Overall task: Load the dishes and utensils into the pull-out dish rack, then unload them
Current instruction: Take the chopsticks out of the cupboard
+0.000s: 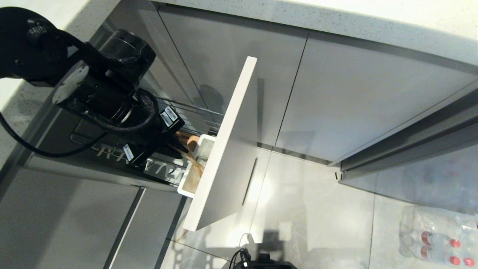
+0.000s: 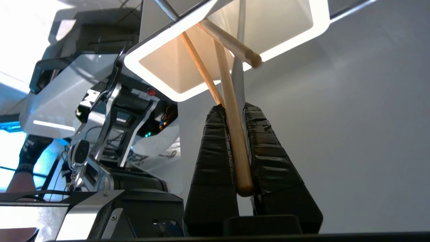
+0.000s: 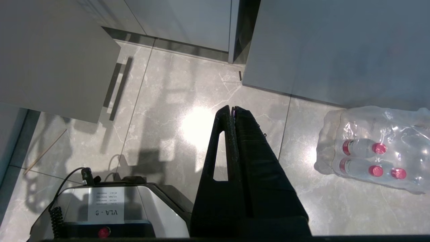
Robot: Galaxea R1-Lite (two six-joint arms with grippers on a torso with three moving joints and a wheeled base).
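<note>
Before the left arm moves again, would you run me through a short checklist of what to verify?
1. Left gripper shut on a chopstick: ok.
2. Chopstick's far end inside the utensil cup: ok.
3. Second chopstick resting in the cup, ungripped: ok.
4. Whether the thin stick on the floor is a dropped utensil: cannot tell.
5. Right gripper shut, parked over the floor: ok.
6. Rack's front panel pulled out: ok.

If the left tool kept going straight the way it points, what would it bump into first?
Probably the white utensil cup. The left tool, shut on a chopstick, points at the cup's opening, though how far off it is stays unclear.
</note>
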